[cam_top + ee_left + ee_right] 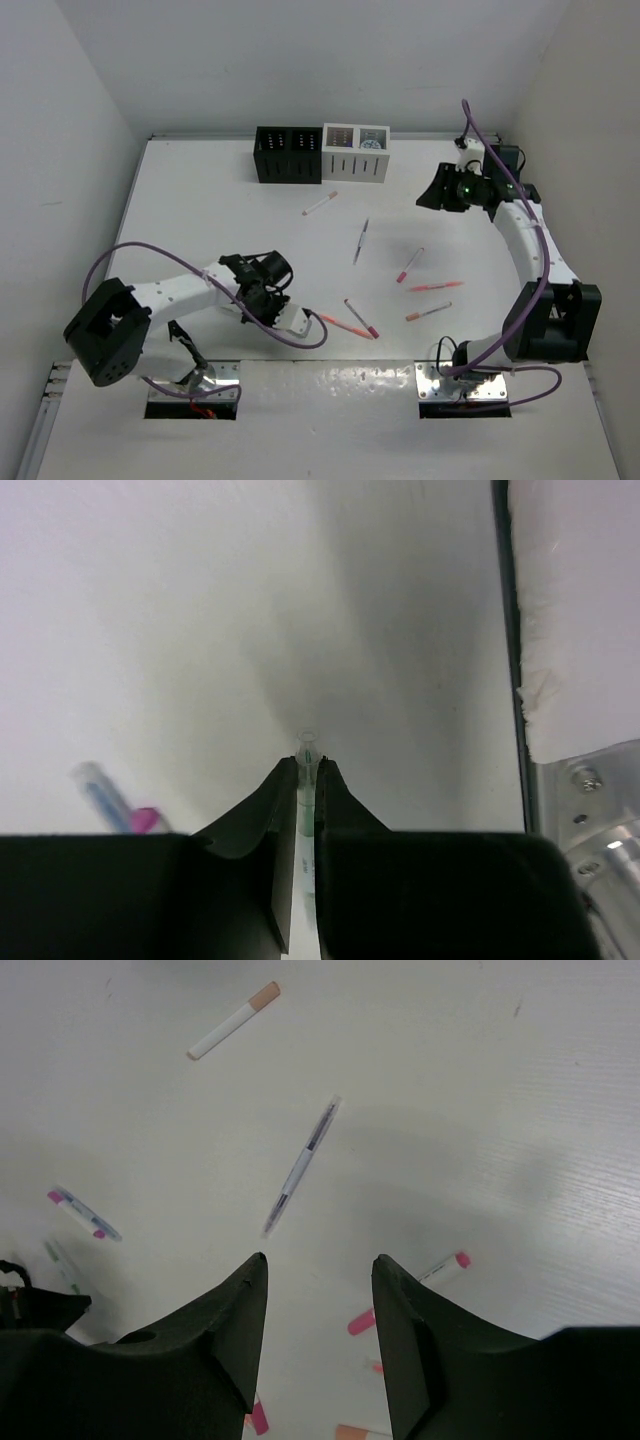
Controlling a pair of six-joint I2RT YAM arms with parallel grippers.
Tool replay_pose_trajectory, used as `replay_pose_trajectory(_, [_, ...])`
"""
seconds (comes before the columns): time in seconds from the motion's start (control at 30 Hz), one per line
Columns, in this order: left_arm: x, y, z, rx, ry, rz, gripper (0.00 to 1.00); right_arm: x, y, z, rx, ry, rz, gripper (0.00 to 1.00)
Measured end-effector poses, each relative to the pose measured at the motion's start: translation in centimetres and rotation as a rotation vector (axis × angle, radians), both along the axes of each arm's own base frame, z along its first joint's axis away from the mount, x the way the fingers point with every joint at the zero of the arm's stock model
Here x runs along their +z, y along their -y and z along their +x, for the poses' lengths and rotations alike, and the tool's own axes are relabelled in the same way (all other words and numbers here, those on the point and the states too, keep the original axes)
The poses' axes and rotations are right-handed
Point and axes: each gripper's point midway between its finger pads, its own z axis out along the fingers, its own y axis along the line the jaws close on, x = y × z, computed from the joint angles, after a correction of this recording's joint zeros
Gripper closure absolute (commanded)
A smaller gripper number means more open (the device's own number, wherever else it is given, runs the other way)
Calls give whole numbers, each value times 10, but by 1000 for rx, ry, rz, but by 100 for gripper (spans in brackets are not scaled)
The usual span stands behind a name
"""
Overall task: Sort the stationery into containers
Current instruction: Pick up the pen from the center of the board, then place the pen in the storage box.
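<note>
Clear thin pen [306, 748] clamped in left gripper [307, 770] at near left, right gripper [320, 1270] parted above scattered pens [303, 1165], their print too small to read

A white table [200, 200] is pictured enclosed by plain white walls [300, 60] at nine, twelve and three o'clock; two shiny metal plates, left [217, 374] and right [430, 379], are seen bolted at six o'clock.

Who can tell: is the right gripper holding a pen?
No, the right gripper stands open with nothing between its jaws.
</note>
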Motion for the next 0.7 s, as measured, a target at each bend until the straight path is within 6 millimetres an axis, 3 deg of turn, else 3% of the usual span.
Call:
replay_pose_trajectory(0.1, [30, 27, 6, -3, -20, -74, 100, 0, -3, -1, 9, -1, 0, 55])
replay_pose_trajectory(0.17, [62, 52, 16, 1, -26, -144, 100, 0, -6, -1, 17, -1, 0, 55])
replay_pose_trajectory(0.27, [132, 101, 50, 22, 23, -304, 100, -1, -12, -2, 32, -5, 1, 55])
replay_pose_trajectory(0.37, [203, 129, 95, 121, 116, -489, 100, -4, -17, -3, 45, -15, 2, 55])
replay_pose_trajectory(0.43, [253, 130, 142, 252, 217, -635, 100, -7, -19, -3, 52, -23, 1, 55])
replay_pose_trajectory(0.5, [292, 115, 190, 413, 327, -761, 100, -10, -21, -2, 55, -33, 2, 55])
replay_pose_trajectory(0.63, [344, 77, 282, 733, 473, -963, 100, -13, -21, 0, 56, -44, 1, 55])
replay_pose_trajectory(0.7, [358, 64, 327, 838, 524, -1051, 100, -14, -20, 0, 54, -48, -3, 55])
